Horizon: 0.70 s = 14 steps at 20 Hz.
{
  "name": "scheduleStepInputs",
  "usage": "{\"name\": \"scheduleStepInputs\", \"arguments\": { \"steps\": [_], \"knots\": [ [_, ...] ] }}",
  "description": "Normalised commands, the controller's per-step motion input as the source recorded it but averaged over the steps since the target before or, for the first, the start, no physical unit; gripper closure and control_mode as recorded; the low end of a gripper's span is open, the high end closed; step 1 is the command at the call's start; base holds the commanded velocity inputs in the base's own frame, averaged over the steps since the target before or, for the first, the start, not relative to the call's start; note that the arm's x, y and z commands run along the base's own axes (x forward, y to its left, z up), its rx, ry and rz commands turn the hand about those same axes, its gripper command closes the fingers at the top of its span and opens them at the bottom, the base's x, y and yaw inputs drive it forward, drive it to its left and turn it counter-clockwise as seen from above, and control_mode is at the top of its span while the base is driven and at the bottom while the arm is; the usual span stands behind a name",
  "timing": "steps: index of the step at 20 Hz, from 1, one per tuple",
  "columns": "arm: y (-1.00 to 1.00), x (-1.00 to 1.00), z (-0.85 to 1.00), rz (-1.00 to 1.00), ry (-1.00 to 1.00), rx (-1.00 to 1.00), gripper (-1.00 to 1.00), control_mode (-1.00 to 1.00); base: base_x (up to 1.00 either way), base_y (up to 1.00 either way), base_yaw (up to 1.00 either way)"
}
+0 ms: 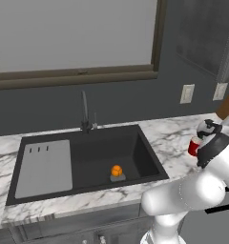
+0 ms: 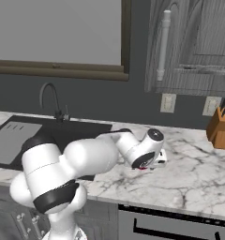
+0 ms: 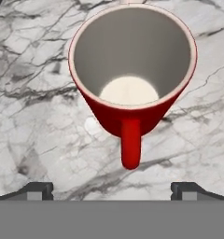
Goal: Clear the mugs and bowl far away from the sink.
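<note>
- While I hang over the marble counter, my gripper stands wide open, holding nothing, one fingertip at seven o'clock and the other at five o'clock in my hand view.
- The red mug stands upright on the counter just past my fingertips, at twelve o'clock, white inside, its handle pointing back at six o'clock toward me; I am not touching it.
- From the left base view, the mug sits at three o'clock of the black sink, near its right rim.
- An orange ball lies in the basin.
- A knife block stands at the wall, well right of me.
</note>
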Motion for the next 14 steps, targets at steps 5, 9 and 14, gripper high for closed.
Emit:
{"name": "scheduleStepInputs", "arguments": {
  "steps": [5, 9, 14],
  "knots": [
    [0.00, 0.18, 0.00, 0.00, 0.00, 0.00, -1.00, -1.00, 0.00, 0.00, 0.00],
    [0.00, 0.19, -0.01, 0.00, 0.00, 0.00, -1.00, -1.00, 0.00, 0.00, 0.00],
    [-0.01, 0.07, -0.07, 0.00, 0.00, 0.00, -1.00, -1.00, 0.00, 0.00, 0.00]
  ]
}}
